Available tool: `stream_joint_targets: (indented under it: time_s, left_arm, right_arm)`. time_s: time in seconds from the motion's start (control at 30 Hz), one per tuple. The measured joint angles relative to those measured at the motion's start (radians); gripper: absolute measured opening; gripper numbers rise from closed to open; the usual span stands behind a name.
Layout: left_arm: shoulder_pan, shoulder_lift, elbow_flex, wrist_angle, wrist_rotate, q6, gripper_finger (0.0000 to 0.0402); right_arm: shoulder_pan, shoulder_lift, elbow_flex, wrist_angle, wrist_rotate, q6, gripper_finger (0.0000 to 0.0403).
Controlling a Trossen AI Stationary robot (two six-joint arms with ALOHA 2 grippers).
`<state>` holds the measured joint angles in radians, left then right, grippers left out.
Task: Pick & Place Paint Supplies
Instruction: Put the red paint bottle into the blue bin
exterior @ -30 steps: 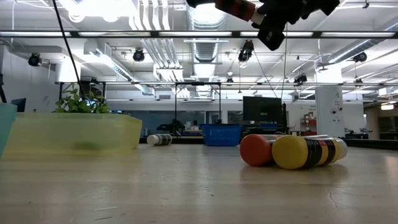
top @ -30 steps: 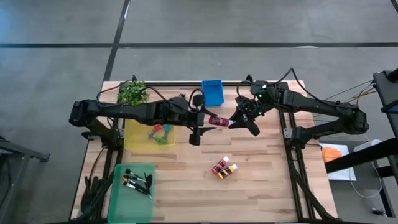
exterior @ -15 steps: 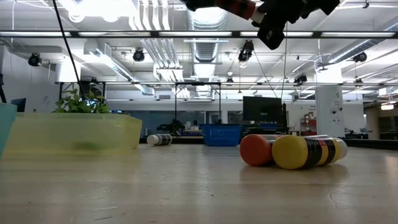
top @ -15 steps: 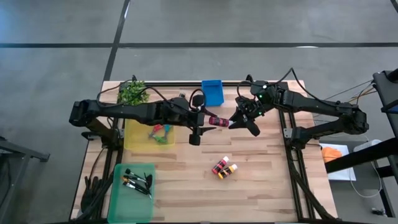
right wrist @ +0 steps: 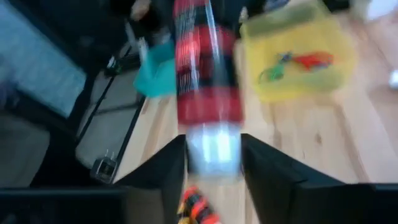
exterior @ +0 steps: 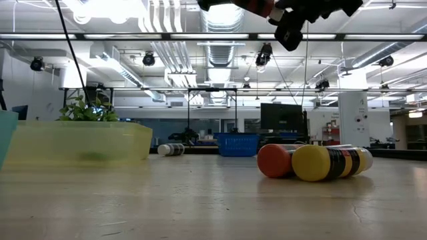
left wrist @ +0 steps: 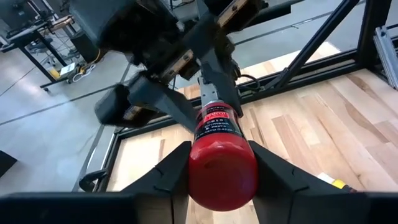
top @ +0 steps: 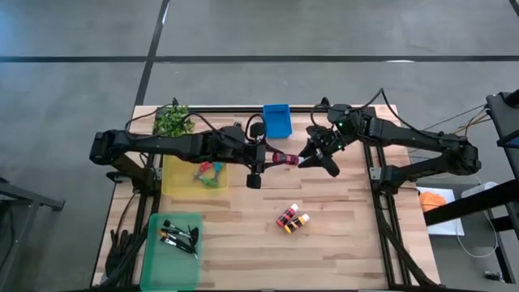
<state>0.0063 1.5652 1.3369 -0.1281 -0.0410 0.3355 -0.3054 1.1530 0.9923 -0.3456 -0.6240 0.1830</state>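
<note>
At the far left of the counter [top: 340,243] we saw the green bin [top: 172,250] holding the paintbrushes [top: 178,236], and beyond it the yellow bin [top: 172,180] with the scissors [top: 211,173] inside; the potted plant [top: 172,120] stood at the back edge.

Moving right, the left tool [top: 265,159] hung above the middle of the counter, its fingers [left wrist: 168,171] pressed against the base end of the red paint bottle [left wrist: 221,152]. The bottle lay roughly level in the air, bridging the two arms.

Further right, the right tool [top: 312,156] met the bottle's white-capped end. In its wrist view the cap [right wrist: 212,149] sat between its fingers [right wrist: 264,162], but we could not tell whether they pinched it or had slackened.

Behind the two tools stood the blue bin [top: 278,120], and nearer the front lay two more paint bottles [top: 292,218] side by side.

We judged this a handover in mid-air, and that was where the risk lay. If one tool let go before the other had a firm hold, the bottle could fall to the counter and roll. If both pulled while clamped, the smooth round body could twist or slip out. A grip only on the base end might let the bottle sag on the way to a bin.
</note>
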Motion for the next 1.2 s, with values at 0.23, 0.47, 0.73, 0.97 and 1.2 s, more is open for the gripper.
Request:
stream_joint_targets:
  time_s: [0.23,0.47,0.73,0.97,1.2]
  left_arm:
    - [0.003,-0.01,-0.001,-0.011,0.003,-0.079,0.0142]
    - [0.003,-0.061,-0.002,-0.019,0.011,-0.183,0.0142]
    - [0.008,-0.086,-0.001,0.087,0.028,-0.433,0.0161]
    - [0.016,-0.085,-0.001,0.214,0.043,-0.698,0.0163]
    - [0.018,-0.085,-0.001,0.293,0.077,-0.886,0.0164]
  right_arm:
    - [0.007,-0.02,0.001,0.069,0.051,0.111,0.0293]
    - [0.033,-0.115,0.001,0.253,0.122,0.114,0.034]
    - [0.17,-0.244,0.001,0.287,0.429,-0.219,0.0342]
    - [0.327,-0.284,0.001,0.28,0.746,-0.449,0.0343]
    - [0.38,-0.278,0.001,0.278,0.812,-0.498,0.0343]
